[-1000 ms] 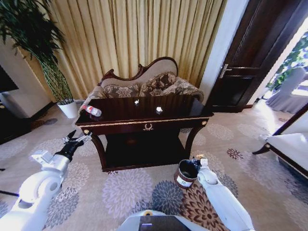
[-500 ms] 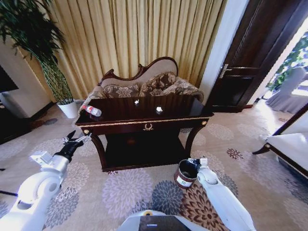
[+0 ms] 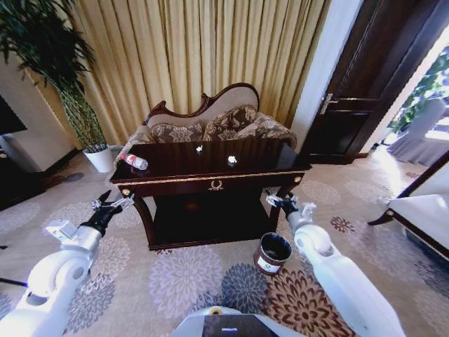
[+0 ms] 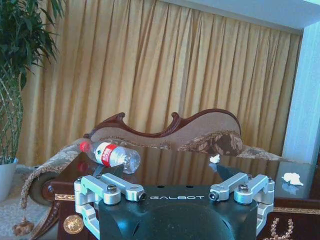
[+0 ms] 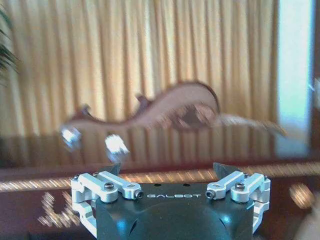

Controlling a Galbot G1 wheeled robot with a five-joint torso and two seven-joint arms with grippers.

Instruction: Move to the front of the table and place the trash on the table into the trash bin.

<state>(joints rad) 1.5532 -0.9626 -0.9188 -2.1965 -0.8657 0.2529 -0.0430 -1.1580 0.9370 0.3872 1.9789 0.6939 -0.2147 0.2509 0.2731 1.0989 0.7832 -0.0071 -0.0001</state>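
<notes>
Behind the table (image 3: 210, 168) stands a patterned sofa (image 3: 210, 123) against gold curtains (image 3: 196, 49), with a tall plant (image 3: 52, 63) in a white pot (image 3: 98, 159) at about ten o'clock from the table and a dark door (image 3: 372, 84) at about two o'clock. Nothing stands between the robot and the table front except the bin on the flowered carpet (image 3: 189, 277). The table is long, dark and glossy, with a gold emblem on its drawer and a lower shelf. On its top, the bottle (image 3: 133, 161) lies on its side at the nine o'clock end, clear with a red cap and red-white label; two small white scraps (image 3: 231, 160) sit apart toward the middle and back. The bin (image 3: 272, 253), round and dark brown with a white label, stands upright on the carpet at about five o'clock from the table, near its right leg. The left gripper (image 3: 112, 204) hangs in the air off the table's left front corner, fingers spread apart and holding nothing. The right gripper (image 3: 282, 203) is raised beside the table's right front leg, above the bin, also spread apart and empty.
</notes>
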